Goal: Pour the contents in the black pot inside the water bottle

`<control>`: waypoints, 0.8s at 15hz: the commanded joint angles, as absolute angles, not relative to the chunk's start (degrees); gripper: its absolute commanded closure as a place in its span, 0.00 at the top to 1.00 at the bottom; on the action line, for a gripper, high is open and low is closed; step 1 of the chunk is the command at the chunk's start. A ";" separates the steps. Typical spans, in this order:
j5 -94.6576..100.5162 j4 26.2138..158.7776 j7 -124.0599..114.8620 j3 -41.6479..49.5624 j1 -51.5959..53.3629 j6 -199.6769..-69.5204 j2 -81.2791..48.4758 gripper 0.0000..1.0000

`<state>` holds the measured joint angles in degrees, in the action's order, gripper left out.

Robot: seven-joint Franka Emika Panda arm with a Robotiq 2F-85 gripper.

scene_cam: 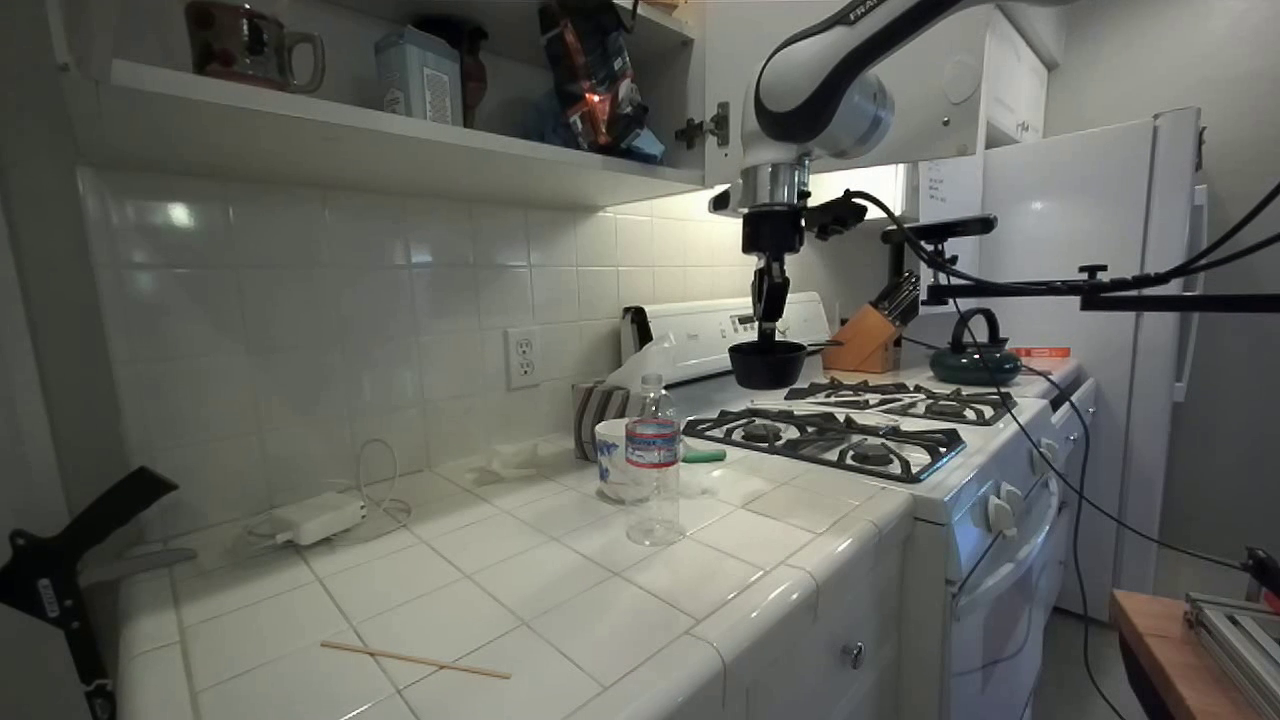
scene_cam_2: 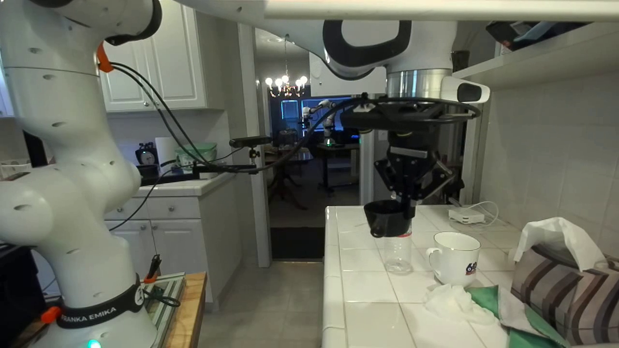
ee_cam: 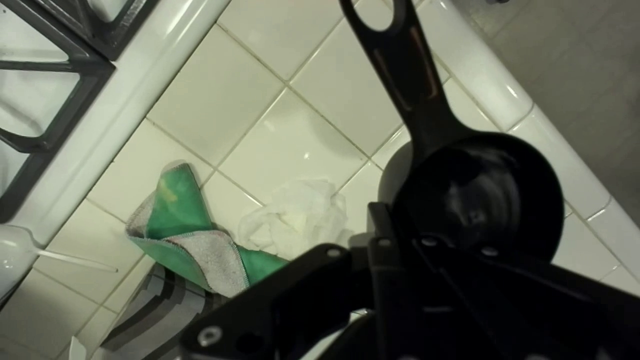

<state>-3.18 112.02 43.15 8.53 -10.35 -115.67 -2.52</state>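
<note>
The small black pot (scene_cam: 767, 368) hangs in the air above the counter, its rim near the height of the bottle top in an exterior view (scene_cam_2: 384, 222). The wrist view shows its dark, shiny inside (ee_cam: 480, 200) and its handle; any contents cannot be made out. My gripper (scene_cam: 768, 328) is shut on the pot's wall, one finger outside it (ee_cam: 382, 220). The pot looks slightly tilted. The clear water bottle (scene_cam: 653, 490) with its label stands upright on the counter, apart from the pot. In an exterior view the pot hides the bottle's top (scene_cam_2: 398, 256). The wrist view does not show the bottle.
A white mug (scene_cam_2: 454, 258) stands close beside the bottle. A striped tissue box (scene_cam_2: 556, 295), green cloth (ee_cam: 182, 210) and crumpled tissue (ee_cam: 295, 217) lie near the stove (scene_cam: 850, 450). A thin stick (scene_cam: 415, 660) and white adapter (scene_cam: 320, 518) lie farther along. An open shelf (scene_cam: 400, 135) hangs above.
</note>
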 commanded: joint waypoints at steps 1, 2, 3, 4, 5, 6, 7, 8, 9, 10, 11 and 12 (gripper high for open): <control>-3.18 111.97 43.15 8.64 -10.28 -115.55 -2.60 0.02; -3.17 112.18 43.14 8.64 -10.29 -115.58 -2.71 0.02; -3.17 112.22 43.14 8.63 -10.31 -115.58 -2.86 0.02; -3.17 112.22 43.14 8.62 -10.32 -115.58 -2.95 0.02; -3.17 112.22 43.14 8.62 -10.32 -115.58 -2.96 0.01; -3.22 111.91 42.91 8.50 -10.20 -115.89 -3.39 0.01; -3.67 111.51 42.79 8.40 -10.14 -116.19 -3.83 0.01; -3.80 110.99 42.88 8.27 -10.05 -116.38 -4.38 0.01; -3.87 110.59 43.01 8.15 -10.01 -116.37 -4.77 0.01; -4.06 110.14 43.13 8.01 -9.97 -116.41 -5.19 0.01; -4.04 109.80 43.04 7.85 -9.92 -116.42 -5.49 0.01; -4.05 109.11 43.08 7.64 -9.85 -116.17 -5.92 0.01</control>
<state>-3.25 111.76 43.14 8.10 -10.16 -116.54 -4.29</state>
